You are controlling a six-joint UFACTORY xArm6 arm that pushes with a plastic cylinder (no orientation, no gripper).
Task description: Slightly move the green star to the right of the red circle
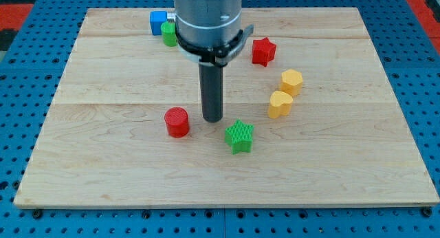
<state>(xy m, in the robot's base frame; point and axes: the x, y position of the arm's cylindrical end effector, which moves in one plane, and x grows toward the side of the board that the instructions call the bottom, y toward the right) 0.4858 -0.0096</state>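
My arm comes down from the view's top centre, a grey metal cylinder with a black collar, ending in a straight dark rod that stands upright. My tip [212, 119] rests on the pale wooden counter [103, 162], between two blocks: the red plastic circle block [177, 122] sits just beside it on the view's left, and the green plastic star block [239, 135] lies near it, lower and to the view's right. The tip does not appear to touch either one. My end effector is only this rod, so it has nothing that opens, closes or grips, and it holds nothing.

The green star lies flat on the counter, to the right of the red circle and a little closer to the view's bottom. One of its points aims toward the view's top. It has no clear long axis.

Further right, a yellow heart-shaped block [279, 104] and a yellow hexagonal block [291, 82] sit touching or almost touching. A red star block [262, 51] lies above them. At the view's top, a blue block [159, 22] and a green block [168, 34] are just to the left of my arm.
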